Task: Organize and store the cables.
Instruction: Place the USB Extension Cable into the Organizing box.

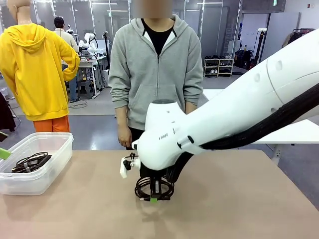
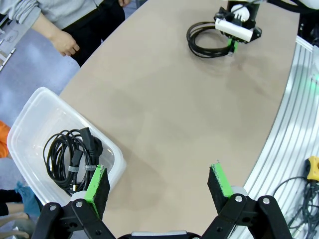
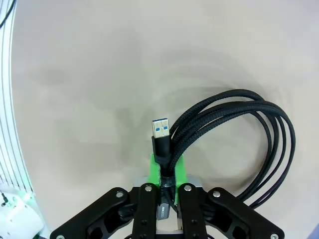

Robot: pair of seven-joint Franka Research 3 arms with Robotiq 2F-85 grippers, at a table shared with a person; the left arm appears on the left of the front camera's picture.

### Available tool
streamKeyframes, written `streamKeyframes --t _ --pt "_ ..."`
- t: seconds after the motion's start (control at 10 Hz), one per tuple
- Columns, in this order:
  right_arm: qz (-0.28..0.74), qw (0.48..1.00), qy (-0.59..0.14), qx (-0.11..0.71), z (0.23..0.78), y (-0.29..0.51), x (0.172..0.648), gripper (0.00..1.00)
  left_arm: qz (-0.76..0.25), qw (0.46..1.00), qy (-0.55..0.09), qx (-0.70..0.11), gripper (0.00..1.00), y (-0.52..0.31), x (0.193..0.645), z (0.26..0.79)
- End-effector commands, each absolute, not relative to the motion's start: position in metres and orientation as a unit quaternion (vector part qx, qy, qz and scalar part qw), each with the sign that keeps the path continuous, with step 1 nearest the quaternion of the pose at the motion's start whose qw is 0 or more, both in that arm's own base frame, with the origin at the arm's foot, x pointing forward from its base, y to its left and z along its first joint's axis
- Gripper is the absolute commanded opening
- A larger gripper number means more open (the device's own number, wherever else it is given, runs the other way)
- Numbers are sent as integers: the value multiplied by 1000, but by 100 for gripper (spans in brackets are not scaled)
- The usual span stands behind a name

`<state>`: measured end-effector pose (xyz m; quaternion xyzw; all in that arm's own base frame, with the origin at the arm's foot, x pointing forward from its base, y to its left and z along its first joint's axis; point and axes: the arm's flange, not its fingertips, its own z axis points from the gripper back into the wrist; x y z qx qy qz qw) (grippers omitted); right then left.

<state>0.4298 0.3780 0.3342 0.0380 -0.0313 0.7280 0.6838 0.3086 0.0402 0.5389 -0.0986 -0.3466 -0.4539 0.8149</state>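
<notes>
My right gripper (image 3: 167, 191) clamps the coiled cable (image 3: 239, 144) | bin (image 1: 52, 167) lies far left | my left gripper (image 2: 159, 186), jaws apart, hovers nearer the bin.

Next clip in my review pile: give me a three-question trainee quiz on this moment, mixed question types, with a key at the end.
1. True or false: the right gripper is shut on the coiled cable just above the table.
2. Multiple choice: where does the other cable lie? A) in the person's hand B) in the clear plastic bin C) on the floor
3. Fill in: the left gripper is ____, with nothing between its pads.

Key: 1 true; 2 B; 3 open
</notes>
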Motion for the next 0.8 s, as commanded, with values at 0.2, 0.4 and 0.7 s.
streamKeyframes --t 0.2,0.4,0.7 --pt "711 701 -50 40 339 372 424 29 -445 820 -348 -93 100 38 308 541" --pt "718 693 -43 55 346 372 420 64 -445 820 -348 -93 100 38 308 541" --pt "704 705 -58 60 354 358 417 100 -445 820 -348 -93 100 38 308 541"
